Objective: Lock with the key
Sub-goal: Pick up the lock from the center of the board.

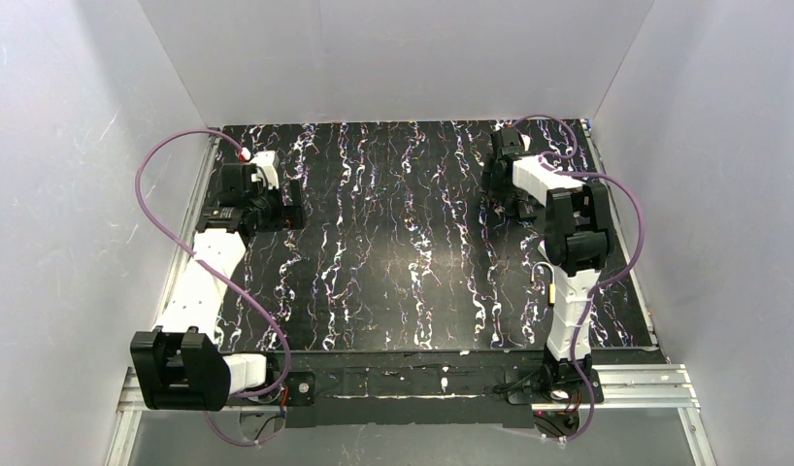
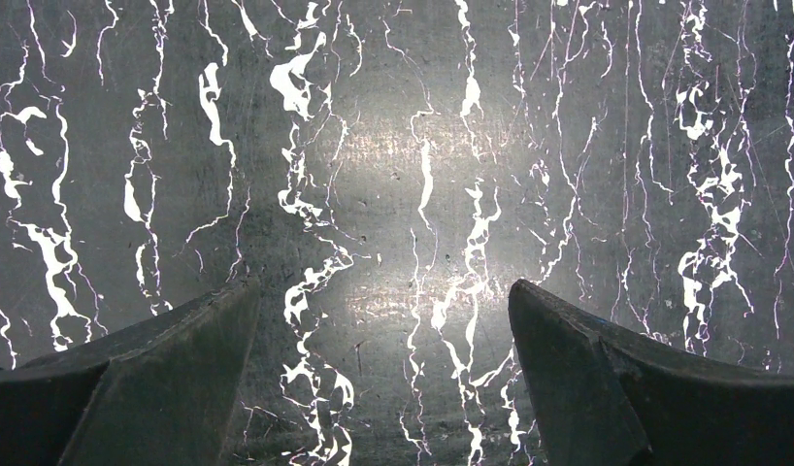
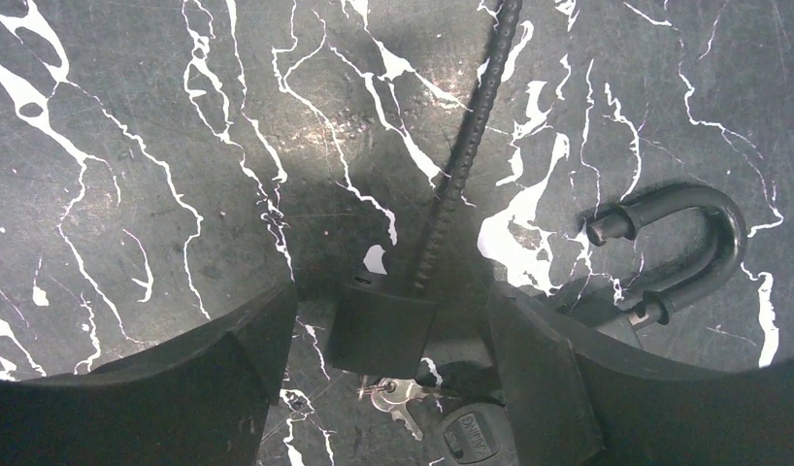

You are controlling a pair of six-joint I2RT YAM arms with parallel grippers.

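Near the tabletop's point(image 1: 393, 291) right edge, the lock point(image 1: 548, 285) lies just beside the white forearm of the right arm point(image 1: 568, 316). Its brass body points toward the near edge and its silver shackle toward the far side. Whether it touches the arm cannot be told from the overhead view. It is well apart from both sets of fingers.

The right fingers point(image 3: 568, 388) are at the far right corner of the tabletop, pointing down at the black, white-veined surface. They are spread and pinch nothing. Between them lies a small black block point(image 3: 381, 330), with a gap showing on each side of it. A ribbed black cable point(image 3: 461, 155) runs from the top of the block away across the surface. Just on the near side of the block lie small silver keys point(image 3: 398, 396) and a black key head point(image 3: 468, 437), the latter partly cut off by the finger on the right of that view. A dark U-shaped shackle point(image 3: 709, 243) sticks out from behind that same finger. One end of it stands free, and the other runs toward a body that is mostly hidden.

The left fingers point(image 2: 160, 388) are at the far left side of the tabletop, spread wide over bare surface and holding nothing.
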